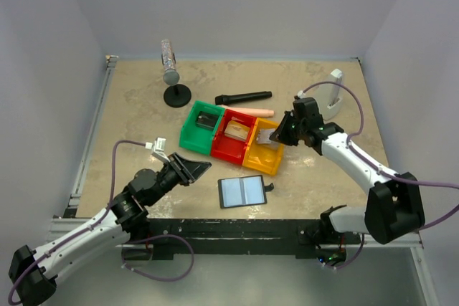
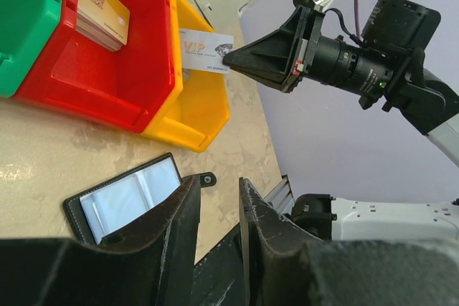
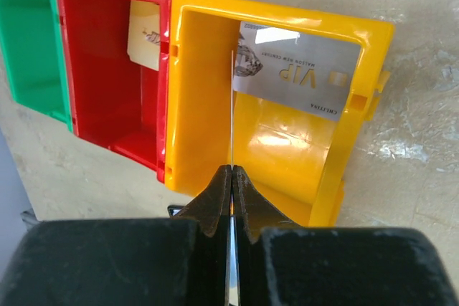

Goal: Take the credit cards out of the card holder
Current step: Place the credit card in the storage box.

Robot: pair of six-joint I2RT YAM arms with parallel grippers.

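**A:** First entry, near edge of the worktop (image 1: 323, 191), about the middle?

**B:** Card holder (image 1: 244, 191). It lies open and flat with the bluish-grey pockets up and the black tab on its right side. No legible writing. I cannot tell whether any card sits in the sleeves.

**A:** Left jaws?

**B:** Just left of the holder, partly open, nothing between them.

**A:** Next row back.

**B:** Three bins touching side by side toward the worktop's middle: green bin (image 1: 193, 141), red bin (image 1: 226, 152), yellow bin (image 1: 258, 168).
- The red bin holds a stack of gold-beige cards (image 3: 147, 34) with a dark emblem; its print is too small to read.
- The yellow bin shows a silver card (image 3: 297, 69) tilted against its far wall. It is marked "VIP" in large letters, and the finer lines are not legible.

**A:** Right jaws?

**B:** Over the yellow bin, closed tight on a thin card (image 3: 232, 112) seen edge-on. That edge meets the silver card's side. I cannot tell whether they are one item or two.

**A:** Step in hand?

**B:** In my judgement, a removed card is being delivered to the yellow bin. The next move calls for parting the right jaws while inside the bin's walls so the card drops in. After that, the holder's sleeves need checking.

**A:** Farthest entry?

**B:** Black stick (image 1: 244, 97), beyond the bins. No label readable.
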